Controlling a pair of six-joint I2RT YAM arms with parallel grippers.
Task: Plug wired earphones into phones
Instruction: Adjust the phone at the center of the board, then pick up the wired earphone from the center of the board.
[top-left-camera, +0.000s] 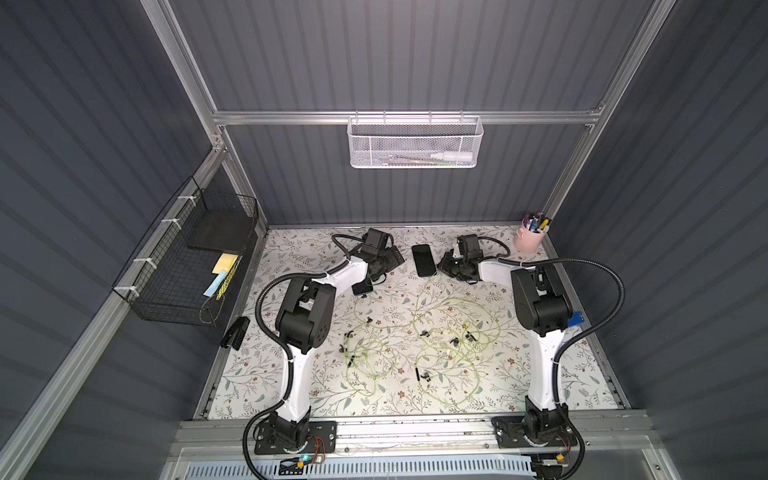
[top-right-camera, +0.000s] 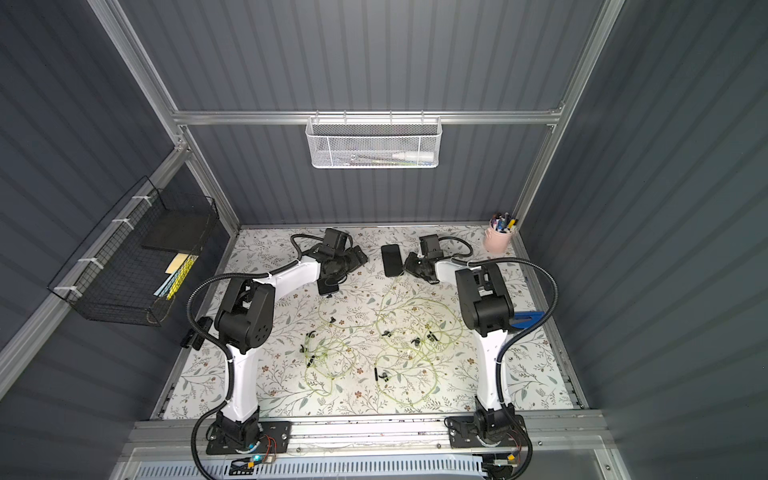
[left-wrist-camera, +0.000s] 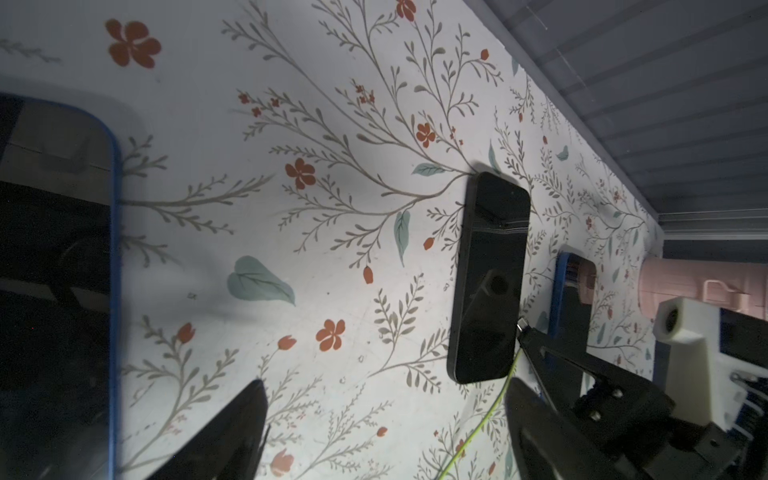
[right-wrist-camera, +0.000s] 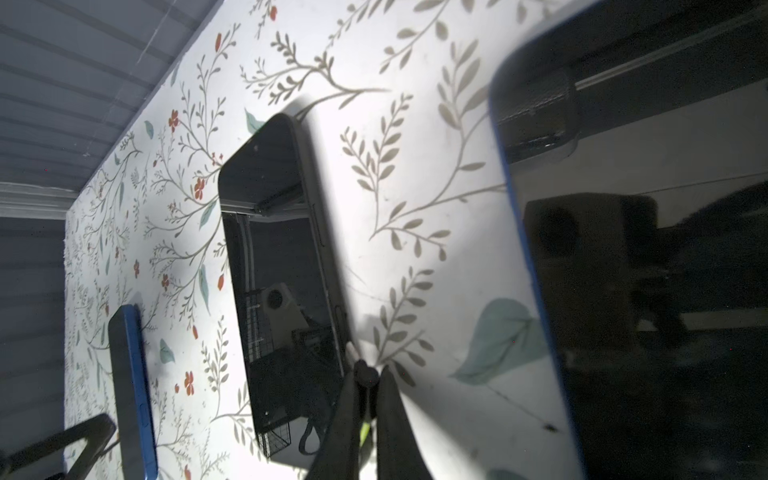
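- Wired earphones (top-left-camera: 424, 333) sprawl loose on the table (top-left-camera: 266, 374), from centre toward six o'clock.
- Left gripper (left-wrist-camera: 386, 415), eleven o'clock, jaws spread wide and holding nothing, beside a blue-rimmed phone (left-wrist-camera: 54, 249).
- Right gripper (right-wrist-camera: 369, 376), one o'clock, pinched on a black plug (right-wrist-camera: 365, 371) just beside the near corner of the middle phone (top-left-camera: 423, 259), twelve o'clock.

The right pincer (right-wrist-camera: 369, 376) is clamped on a small black plug (right-wrist-camera: 365, 370), the yellow-green cord (right-wrist-camera: 365, 428) trailing back between its fingers. The plug's tip lies just beside a corner of the black phone (right-wrist-camera: 282, 270), which lies flat on the floral tabletop (right-wrist-camera: 415, 166) between an edge-on blue-rimmed phone (right-wrist-camera: 133, 390) and a near blue-rimmed phone (right-wrist-camera: 644, 270)
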